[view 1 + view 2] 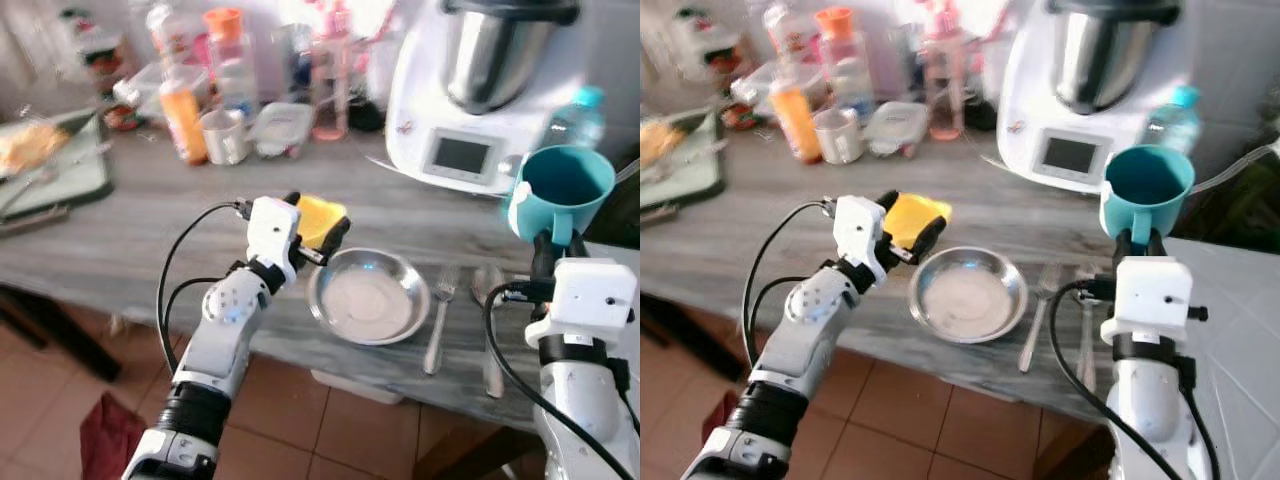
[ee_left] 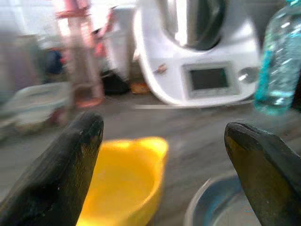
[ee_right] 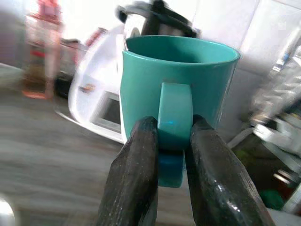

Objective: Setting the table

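**Inspector:** Now, state the risks, largest item first.

**Operator:** Behind everything, the white kitchen machine [image 1: 470, 110] stands at the back of the bench [image 1: 150, 215]. My right pincer [image 3: 170, 141] is clamped on the handle of the teal mug [image 1: 560, 190], held upright in the air just in front of it. Swinging wide, I judge the mug could strike the machine or the water bottle [image 1: 572, 118] beside it. The grip is on the handle alone, so the mug might swivel.

**Inspector:** And the place setting?

**Operator:** A steel bowl [image 1: 368, 296] sits near the bench's front edge, with a fork [image 1: 438, 322] and spoon [image 1: 490, 330] to its right. Lowering the mug carelessly could knock the cutlery off the edge.

**Inspector:** Left side?

**Operator:** My left pincer [image 1: 318, 238] is spread apart around a small yellow bowl [image 2: 123, 181], just beside the steel one; whether I grip it I cannot tell. If loose, it may drop.

**Inspector:** Any writing?

**Operator:** None legible; the labels on the bottles are blurred.
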You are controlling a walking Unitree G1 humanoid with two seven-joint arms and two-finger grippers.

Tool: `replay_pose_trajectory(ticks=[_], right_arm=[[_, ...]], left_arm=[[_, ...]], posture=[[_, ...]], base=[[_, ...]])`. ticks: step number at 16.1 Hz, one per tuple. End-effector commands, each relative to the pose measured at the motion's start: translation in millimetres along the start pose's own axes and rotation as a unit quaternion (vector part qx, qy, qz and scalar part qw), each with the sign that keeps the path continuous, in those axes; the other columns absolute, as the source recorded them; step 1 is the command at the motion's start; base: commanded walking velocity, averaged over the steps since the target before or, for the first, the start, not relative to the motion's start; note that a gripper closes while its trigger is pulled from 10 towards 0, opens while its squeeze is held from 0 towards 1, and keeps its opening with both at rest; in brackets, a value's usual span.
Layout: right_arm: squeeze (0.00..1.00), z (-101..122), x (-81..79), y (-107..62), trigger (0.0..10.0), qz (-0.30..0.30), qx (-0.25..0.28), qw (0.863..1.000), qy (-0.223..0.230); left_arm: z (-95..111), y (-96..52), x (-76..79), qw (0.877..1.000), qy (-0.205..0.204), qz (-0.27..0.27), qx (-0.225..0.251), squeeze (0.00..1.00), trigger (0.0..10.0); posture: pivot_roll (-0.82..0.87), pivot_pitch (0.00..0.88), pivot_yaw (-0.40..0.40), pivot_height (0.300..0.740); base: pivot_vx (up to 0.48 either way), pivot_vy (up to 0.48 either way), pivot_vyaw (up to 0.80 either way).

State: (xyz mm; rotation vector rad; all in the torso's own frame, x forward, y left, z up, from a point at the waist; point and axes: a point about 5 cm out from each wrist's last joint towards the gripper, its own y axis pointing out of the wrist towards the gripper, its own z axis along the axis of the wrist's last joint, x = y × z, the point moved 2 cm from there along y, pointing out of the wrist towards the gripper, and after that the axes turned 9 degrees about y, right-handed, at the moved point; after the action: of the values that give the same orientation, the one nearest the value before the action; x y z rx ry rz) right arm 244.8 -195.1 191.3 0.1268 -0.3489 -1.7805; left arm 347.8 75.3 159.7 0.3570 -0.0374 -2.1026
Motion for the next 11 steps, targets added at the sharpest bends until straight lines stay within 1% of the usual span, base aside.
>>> replay_pose_trajectory(ticks=[1,3,6,7,8,10,11], right_arm=[[0.00,6,-2.9,-0.5,10.0,0.008,0.013,1.000,0.002],[0.00,6,-3.4,-0.9,10.0,0.009,0.011,1.000,0.003],[0.00,5,-9.0,2.8,10.0,0.024,0.001,0.999,0.031],[0.00,3,-8.9,8.3,10.0,0.030,-0.005,0.999,0.045],[0.00,2,-9.0,12.8,10.0,0.035,-0.011,0.998,0.060],[0.00,1,-8.1,25.6,10.0,0.050,-0.013,0.996,0.070],[0.00,2,-7.7,36.3,10.0,0.063,-0.013,0.995,0.074]], left_arm=[[1,-2.8,-5.5,1.000,0.006,0.005,-0.003,0.00,10.0],[-1,-3.8,-5.3,1.000,-0.002,0.006,-0.006,0.00,10.0],[-3,-14.1,-9.0,1.000,0.008,0.012,-0.012,0.00,10.0],[-8,-23.1,-12.3,1.000,0.018,0.010,-0.023,0.00,10.0],[-11,-28.6,-15.1,0.999,0.018,0.009,-0.032,0.00,10.0],[-14,-35.7,-14.8,0.999,0.023,-0.012,-0.039,0.00,10.0],[-15,-39.3,-13.7,0.998,0.022,-0.031,-0.042,0.00,10.0]], posture=[[0.01,0.076,0.006,0.740],[0.01,0.076,0.006,0.740],[0.02,0.089,0.011,0.740],[0.02,0.092,0.012,0.740],[0.03,0.104,0.014,0.740],[0.03,0.113,0.016,0.740],[0.04,0.123,0.017,0.740]], base=[[0.000,0.000,0.00],[0.000,0.000,0.00],[0.000,0.000,0.00],[0.000,0.000,0.00],[0.000,0.000,0.00],[0.000,0.000,0.00],[0.000,0.000,0.00]])
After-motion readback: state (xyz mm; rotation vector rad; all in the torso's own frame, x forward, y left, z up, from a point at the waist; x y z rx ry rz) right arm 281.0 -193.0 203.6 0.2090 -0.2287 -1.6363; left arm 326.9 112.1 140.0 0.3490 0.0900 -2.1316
